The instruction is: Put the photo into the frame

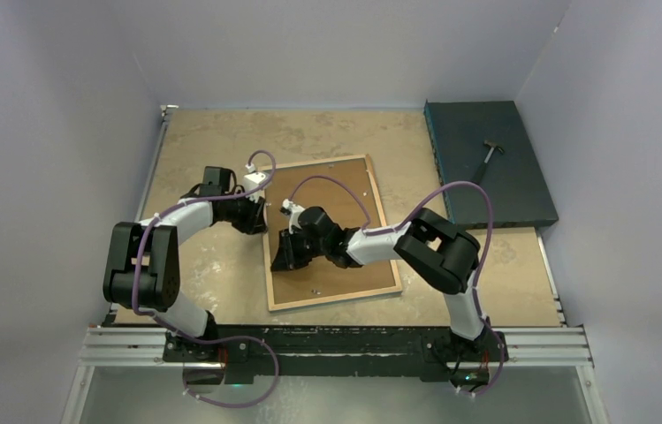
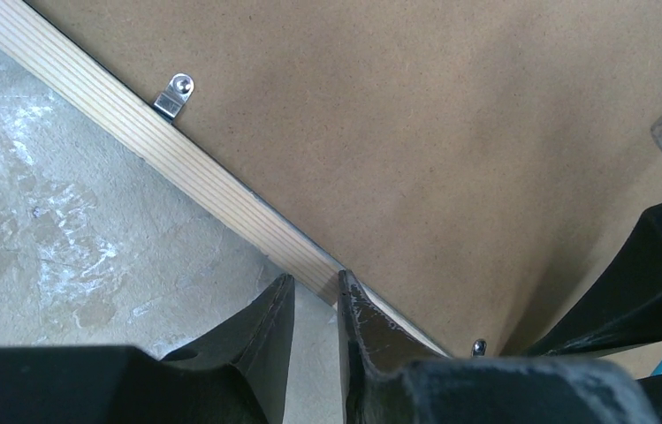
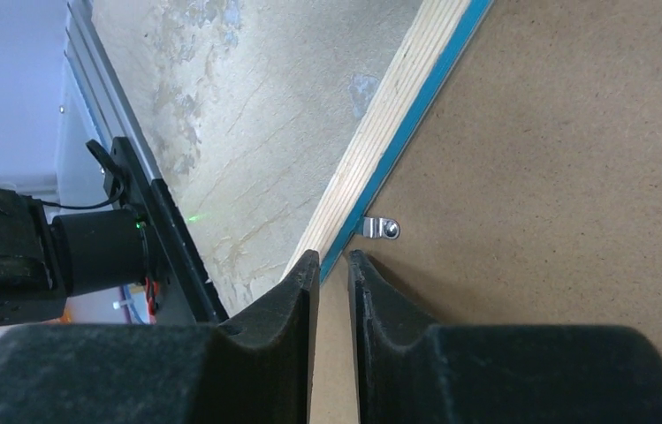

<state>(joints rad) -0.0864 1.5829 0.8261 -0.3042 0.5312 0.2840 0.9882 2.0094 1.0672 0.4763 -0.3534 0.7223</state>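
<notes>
Black fingers of the right gripper (image 3: 333,262) fill the bottom of the right wrist view. They stand where the pale wooden rail of the frame (image 2: 133,124) meets the board, with the brown board showing in the narrow gap between them. A thin bright blue strip runs along the rail on the side next to the board.

Largest of all is the table (image 1: 212,150), a mottled tan surface with whitish scuffs. The frame lies on it near the middle, bare wood side up, turned slightly askew. The brown backing board (image 2: 442,132) sits inside the frame and covers its whole opening.

At the far right corner of the table, well apart from the frame, lies a dark teal slab (image 1: 513,185) with a small hammer (image 1: 486,163) resting on top.

The left gripper (image 2: 316,281) is at the frame's left rail near its far corner. Its fingers are drawn close, leaving only a slim slit, and one fingertip overlaps the rail. Whether it is clamping anything cannot be told.

Smallest are the metal turn clips screwed to the back. One (image 2: 172,97) bridges rail and board in the left wrist view, and another (image 3: 382,228) sits just beside the right gripper's fingertips.
</notes>
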